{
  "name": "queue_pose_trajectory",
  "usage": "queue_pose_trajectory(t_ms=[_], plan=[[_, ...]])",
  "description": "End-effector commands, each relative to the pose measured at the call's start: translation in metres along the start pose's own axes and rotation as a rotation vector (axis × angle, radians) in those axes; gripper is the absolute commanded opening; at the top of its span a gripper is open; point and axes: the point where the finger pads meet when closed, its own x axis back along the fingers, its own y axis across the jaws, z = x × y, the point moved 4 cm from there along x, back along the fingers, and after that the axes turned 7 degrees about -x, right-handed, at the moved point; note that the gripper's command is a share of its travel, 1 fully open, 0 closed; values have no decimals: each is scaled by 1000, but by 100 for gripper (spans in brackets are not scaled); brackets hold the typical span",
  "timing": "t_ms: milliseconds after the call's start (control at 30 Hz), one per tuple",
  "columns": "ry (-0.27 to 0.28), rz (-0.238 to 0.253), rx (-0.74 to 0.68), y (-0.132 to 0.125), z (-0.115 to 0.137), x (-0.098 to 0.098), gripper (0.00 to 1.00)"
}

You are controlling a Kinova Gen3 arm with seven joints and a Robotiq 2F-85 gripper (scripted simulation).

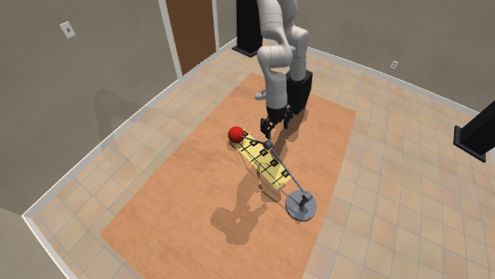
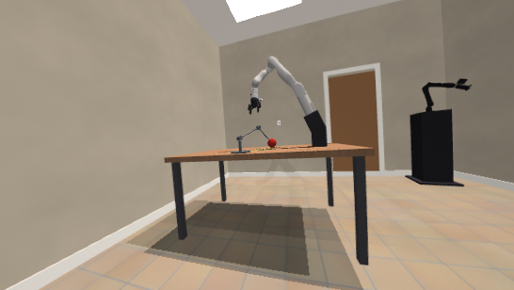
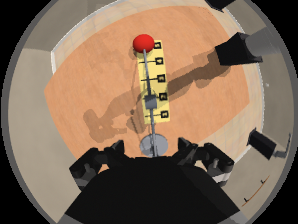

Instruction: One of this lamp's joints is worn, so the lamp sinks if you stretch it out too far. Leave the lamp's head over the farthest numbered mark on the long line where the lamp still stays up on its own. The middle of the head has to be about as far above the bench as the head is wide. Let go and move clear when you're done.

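The lamp's red round head (image 1: 236, 134) (image 2: 272, 142) (image 3: 143, 43) is low over the far end of the yellow strip (image 1: 281, 184) (image 3: 162, 87), beside the mark box farthest from the base. Its exact gap above the bench is hard to tell. The lamp's round grey base (image 1: 294, 211) (image 2: 240, 152) (image 3: 162, 146) stands beyond the strip's near end. The elbow joint (image 1: 267, 144) (image 2: 258, 127) (image 3: 151, 102) is raised, with the outer arm sloping down to the head. My gripper (image 1: 277, 130) (image 2: 254, 112) (image 3: 150, 145) is open and empty, above the lamp, touching nothing.
The wooden bench top (image 1: 159, 204) (image 2: 207, 155) carries the lamp and strip. My arm's black pedestal (image 1: 299, 92) (image 2: 315, 129) (image 3: 233, 51) stands at the bench's back. Another black pedestal (image 2: 430, 148) is away from the bench. Arm shadows cross the strip.
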Motion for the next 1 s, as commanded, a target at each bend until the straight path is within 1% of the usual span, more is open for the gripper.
queue_pose_trajectory(t_ms=[0,67,567,633,967], plan=[[18,1,32,9,-15,0,100],[18,1,32,9,-15,0,100],[213,52,38,3,-12,0,100],[213,52,38,3,-12,0,100],[211,49,53,10,-16,-33,100]])
